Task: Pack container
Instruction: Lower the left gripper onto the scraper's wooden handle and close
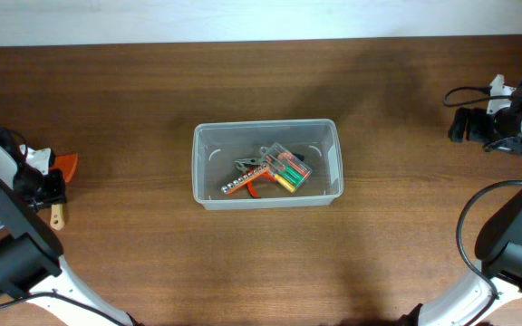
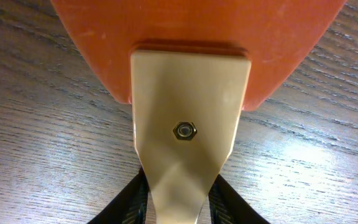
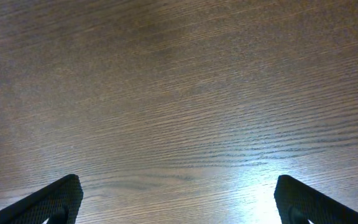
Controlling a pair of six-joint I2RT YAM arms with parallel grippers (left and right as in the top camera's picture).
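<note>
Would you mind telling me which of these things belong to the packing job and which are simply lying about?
Part of the job: container; pliers, small clear case and studded metal strip inside it; scraper, its handle between the left pincer's closing fingers.
Lying about: nothing else visible; the right pincer is open above the table.

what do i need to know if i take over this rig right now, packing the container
Left gripper: closing around the tan handle of the orange scraper, which lies on the table left of the container.
Right gripper: open, empty, over the table.
Done: pliers and small clear case are in the container, mid-table.
Left: lift the scraper and place it in the container.
</note>
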